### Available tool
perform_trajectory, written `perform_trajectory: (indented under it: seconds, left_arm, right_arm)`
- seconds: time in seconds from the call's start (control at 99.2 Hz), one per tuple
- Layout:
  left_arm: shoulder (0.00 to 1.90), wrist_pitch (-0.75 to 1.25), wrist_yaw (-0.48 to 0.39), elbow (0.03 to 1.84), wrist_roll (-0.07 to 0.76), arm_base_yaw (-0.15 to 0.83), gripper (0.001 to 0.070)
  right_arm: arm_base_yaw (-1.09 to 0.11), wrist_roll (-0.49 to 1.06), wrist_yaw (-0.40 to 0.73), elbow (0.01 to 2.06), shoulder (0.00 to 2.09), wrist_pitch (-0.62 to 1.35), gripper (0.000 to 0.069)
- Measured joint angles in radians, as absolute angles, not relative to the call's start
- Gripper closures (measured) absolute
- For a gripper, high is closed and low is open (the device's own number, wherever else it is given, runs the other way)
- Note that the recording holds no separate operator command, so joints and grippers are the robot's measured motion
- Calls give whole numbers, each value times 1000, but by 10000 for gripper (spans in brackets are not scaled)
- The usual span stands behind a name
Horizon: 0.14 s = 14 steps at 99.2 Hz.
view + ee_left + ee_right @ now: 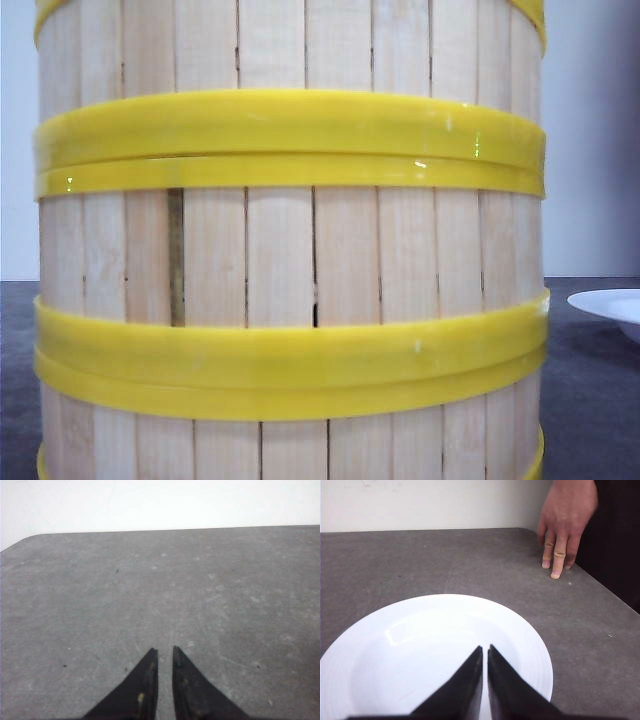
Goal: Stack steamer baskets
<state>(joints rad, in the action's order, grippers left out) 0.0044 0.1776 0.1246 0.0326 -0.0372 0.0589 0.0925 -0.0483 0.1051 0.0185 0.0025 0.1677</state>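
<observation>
The steamer baskets (290, 250) stand stacked right in front of the front camera and fill most of that view, pale slat walls between yellow rim bands (290, 140). Neither gripper shows in the front view. My left gripper (165, 650) hangs over bare grey table, its black fingers nearly together with nothing between them. My right gripper (485, 648) is shut over a white plate (420, 650), holding nothing. No basket appears in either wrist view.
The white plate's rim (610, 305) shows at the right edge of the front view. A person's hand (565, 520) rests its fingertips on the table near its far right edge. A pale wall runs behind the table.
</observation>
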Motion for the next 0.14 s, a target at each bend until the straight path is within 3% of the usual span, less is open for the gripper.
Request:
perform_trajectory:
  seconds: [0.141]
  left_arm:
    - [4, 178, 125, 33, -37, 59, 684]
  right_arm:
    - [93, -48, 105, 19, 2, 168, 680]
